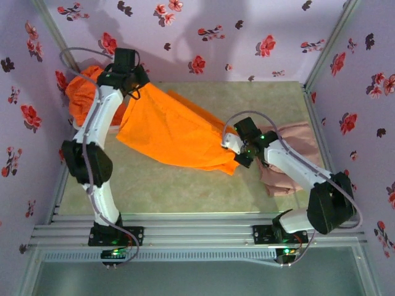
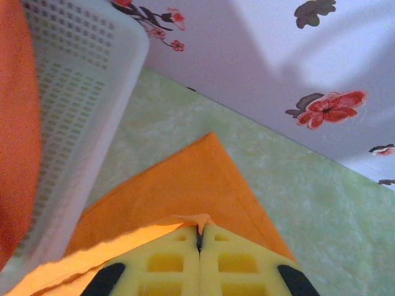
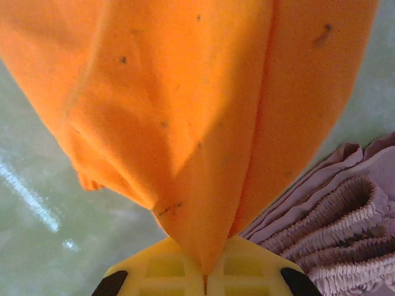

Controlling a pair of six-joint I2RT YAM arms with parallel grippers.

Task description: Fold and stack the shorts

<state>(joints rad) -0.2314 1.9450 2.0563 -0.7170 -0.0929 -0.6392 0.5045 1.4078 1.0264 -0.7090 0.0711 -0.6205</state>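
A pair of bright orange shorts (image 1: 173, 132) hangs stretched above the table between both arms. My left gripper (image 1: 137, 86) is shut on its far left corner; in the left wrist view a pinch of orange cloth (image 2: 185, 191) sits between the yellow fingers (image 2: 163, 259). My right gripper (image 1: 229, 145) is shut on the near right edge, and the orange fabric (image 3: 185, 111) hangs out of its closed jaws. A second orange pair (image 1: 83, 95) lies in the basket at the far left. The pink-beige shorts (image 1: 296, 154) lie folded at the right, under the right arm, their gathered waistband (image 3: 345, 228) showing.
A white mesh basket (image 2: 74, 105) stands in the far left corner against the floral wall. The pale green table top (image 1: 185, 191) lies bare in the middle and near side. Flowered walls close in the back and both sides.
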